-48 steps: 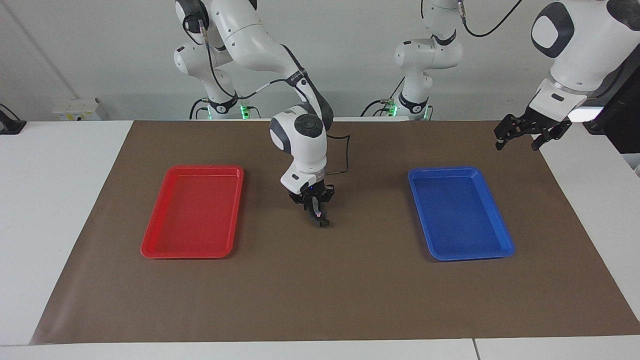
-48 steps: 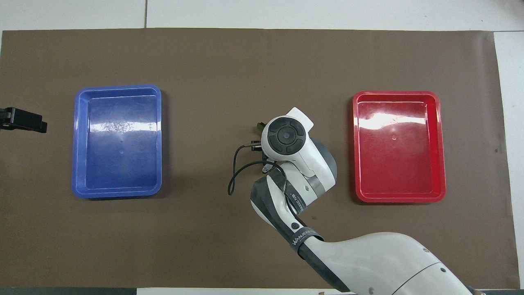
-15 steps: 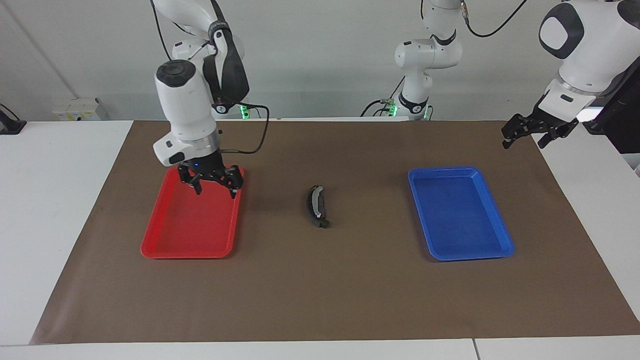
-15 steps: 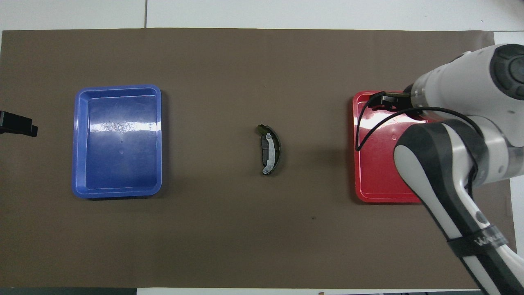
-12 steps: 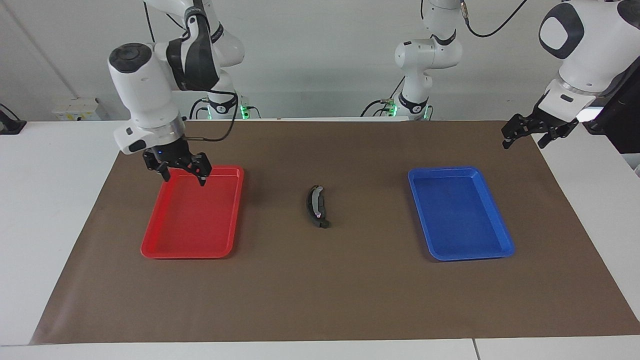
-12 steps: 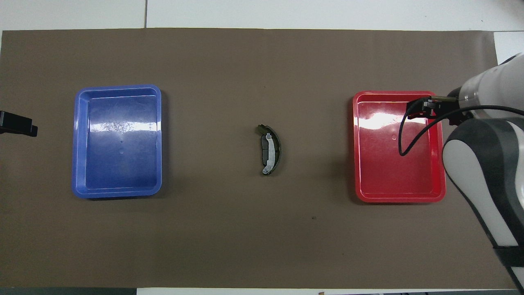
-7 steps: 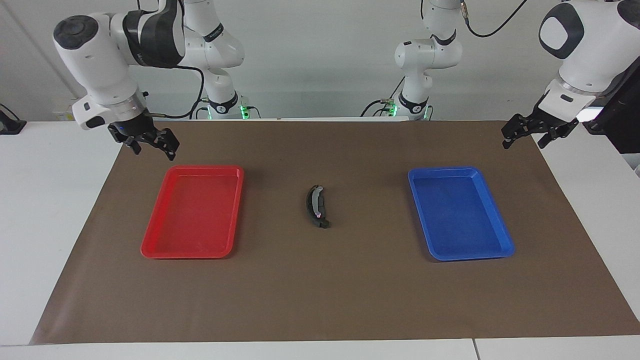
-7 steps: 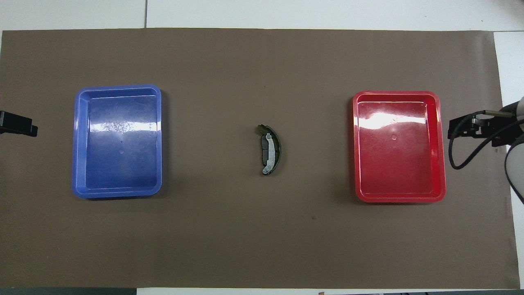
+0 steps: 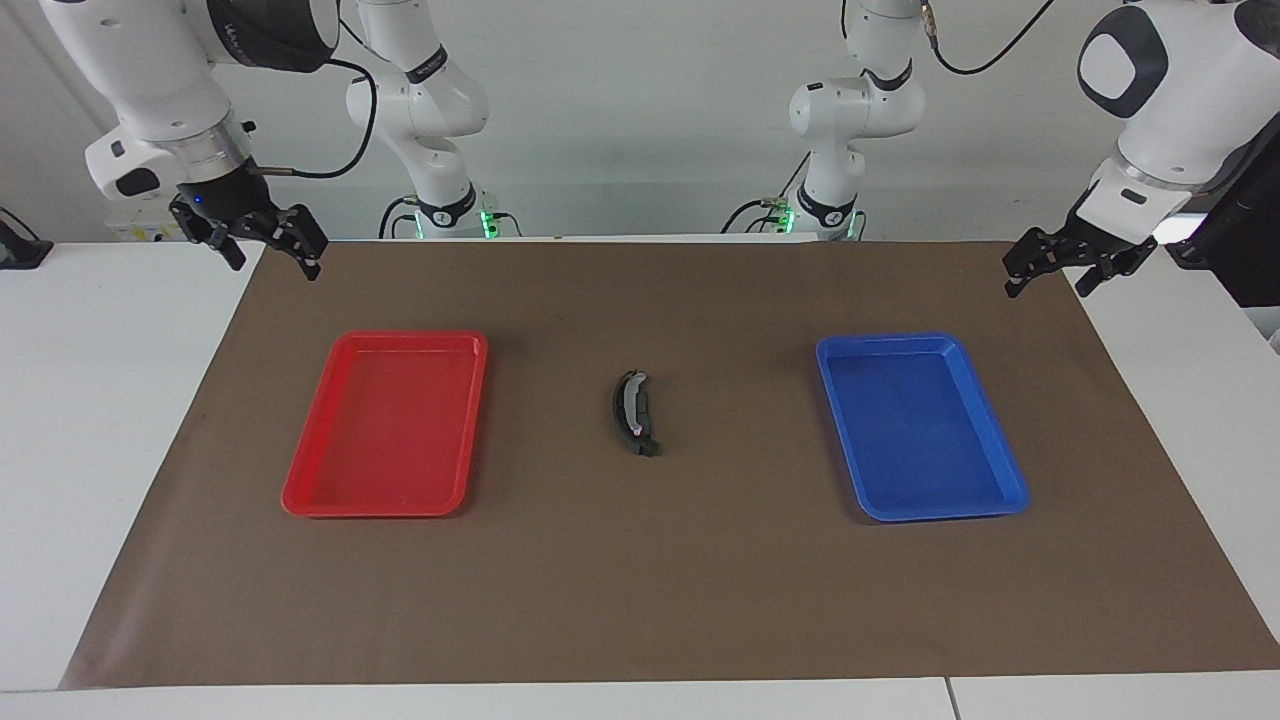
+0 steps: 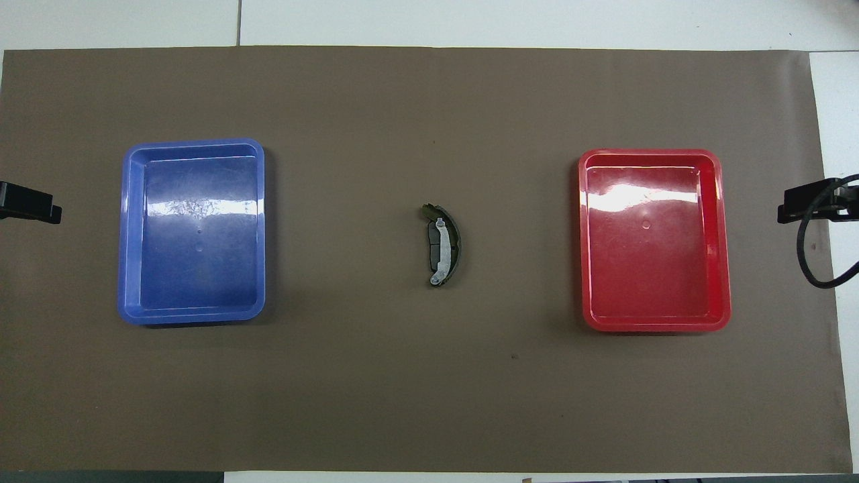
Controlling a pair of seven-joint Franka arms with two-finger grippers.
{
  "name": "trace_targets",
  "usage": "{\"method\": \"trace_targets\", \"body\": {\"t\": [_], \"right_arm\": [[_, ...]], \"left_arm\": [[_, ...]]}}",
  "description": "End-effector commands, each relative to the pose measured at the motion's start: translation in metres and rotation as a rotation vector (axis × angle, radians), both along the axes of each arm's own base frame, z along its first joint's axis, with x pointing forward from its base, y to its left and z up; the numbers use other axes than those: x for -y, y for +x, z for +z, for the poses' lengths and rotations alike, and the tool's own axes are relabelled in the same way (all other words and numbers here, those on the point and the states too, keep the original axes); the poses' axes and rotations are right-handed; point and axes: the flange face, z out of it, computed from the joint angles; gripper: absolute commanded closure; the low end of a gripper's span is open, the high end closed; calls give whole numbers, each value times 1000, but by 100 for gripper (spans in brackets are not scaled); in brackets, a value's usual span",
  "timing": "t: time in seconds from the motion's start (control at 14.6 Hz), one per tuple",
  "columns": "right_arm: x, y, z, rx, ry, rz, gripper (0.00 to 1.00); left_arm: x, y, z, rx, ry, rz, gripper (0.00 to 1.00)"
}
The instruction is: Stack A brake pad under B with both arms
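Observation:
The long crescent piece B [image 9: 633, 412] lies on the brown mat midway between the two trays, its light grey strip facing up; it also shows in the overhead view [image 10: 444, 245]. A dark flat part shows at the strip's blue-tray side, but I cannot tell the short brake pad A apart from B. My right gripper [image 9: 272, 258] is open and empty, raised over the mat's edge at the right arm's end; its tip shows in the overhead view [image 10: 805, 203]. My left gripper [image 9: 1046, 284] is open and empty, raised over the mat's edge at the left arm's end, waiting.
A red tray [image 9: 310, 490] with nothing in it lies toward the right arm's end, and a blue tray [image 9: 1010, 495] with nothing in it lies toward the left arm's end. The brown mat [image 9: 640, 600] covers most of the white table.
My right gripper let go of the piece at the mat's middle, rose and swung over the red tray to the mat's edge. The crescent piece stays put. The left arm barely moved.

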Motion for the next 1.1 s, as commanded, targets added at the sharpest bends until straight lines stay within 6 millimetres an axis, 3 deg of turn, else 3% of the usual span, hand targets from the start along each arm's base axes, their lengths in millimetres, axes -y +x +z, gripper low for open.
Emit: {"method": "trace_targets", "body": {"t": [0.0, 0.27, 1.03], "right_arm": [[-10, 14, 2, -14, -13, 39, 0], [-26, 14, 2, -19, 4, 57, 0], [-31, 10, 3, -29, 39, 43, 0]], "left_arm": [[-1, -3, 0, -9, 16, -3, 0], [-1, -3, 0, -9, 16, -3, 0], [-1, -3, -1, -11, 16, -3, 0]]}}
